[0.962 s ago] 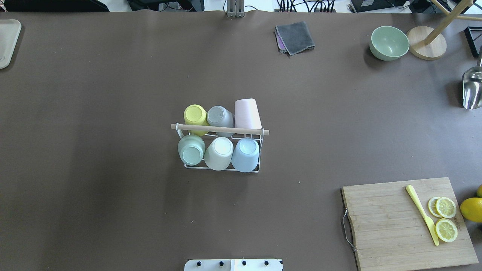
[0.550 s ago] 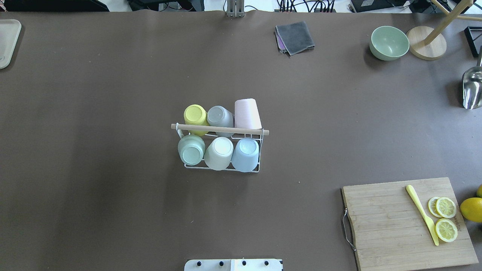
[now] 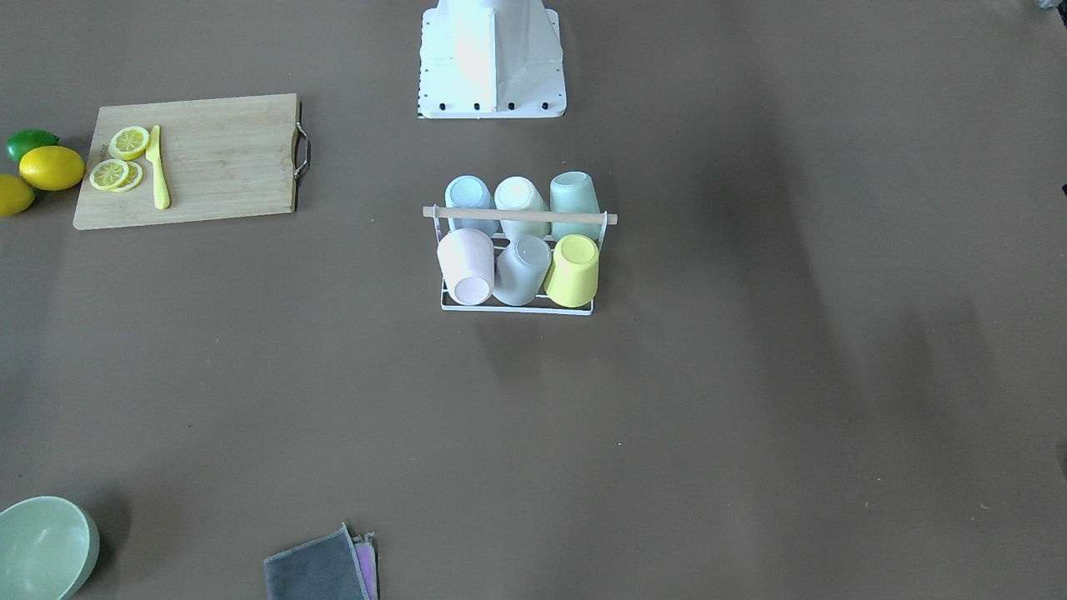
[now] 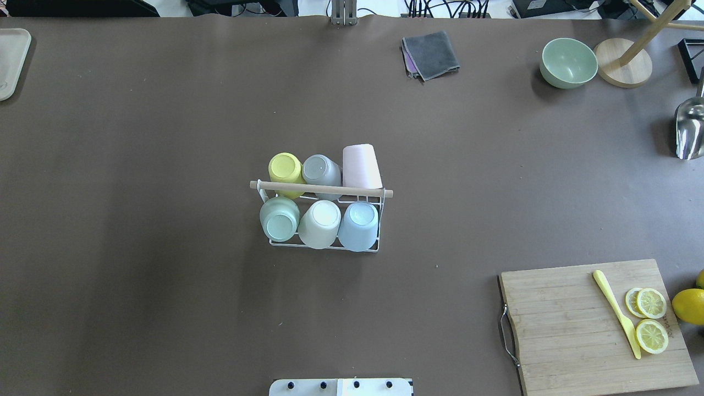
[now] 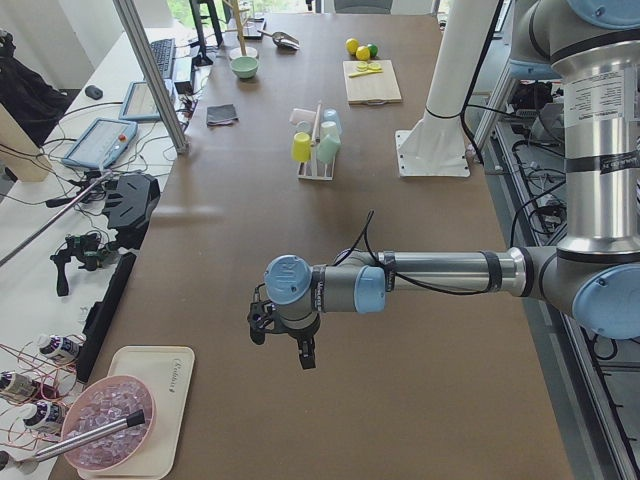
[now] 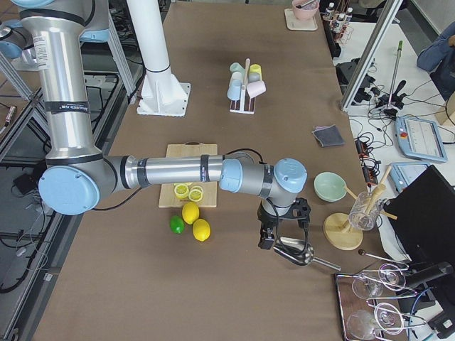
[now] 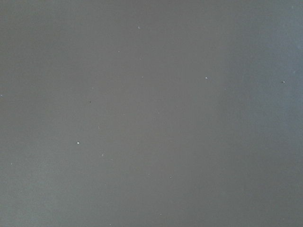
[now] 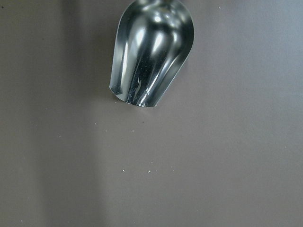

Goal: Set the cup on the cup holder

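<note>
The white wire cup holder [image 4: 322, 188] with its wooden rod stands mid-table, also in the front-facing view [image 3: 521, 216]. Several cups sit upside down on it: yellow [image 4: 285, 167], grey [image 4: 320, 169] and pink [image 4: 361, 165] in the far row, green [image 4: 279, 219], white [image 4: 320, 221] and blue [image 4: 358, 224] in the near row. My left gripper [image 5: 282, 350] hangs over bare table far to the left; it is open. My right gripper [image 6: 283, 234] hangs over a metal scoop [image 8: 151, 52] far to the right; it is open too.
A cutting board [image 4: 555, 330] with lemon slices and a yellow knife lies near right. A green bowl [image 4: 568, 62], a wooden stand and a grey cloth [image 4: 430, 54] sit at the far edge. A tray [image 4: 11, 60] lies far left.
</note>
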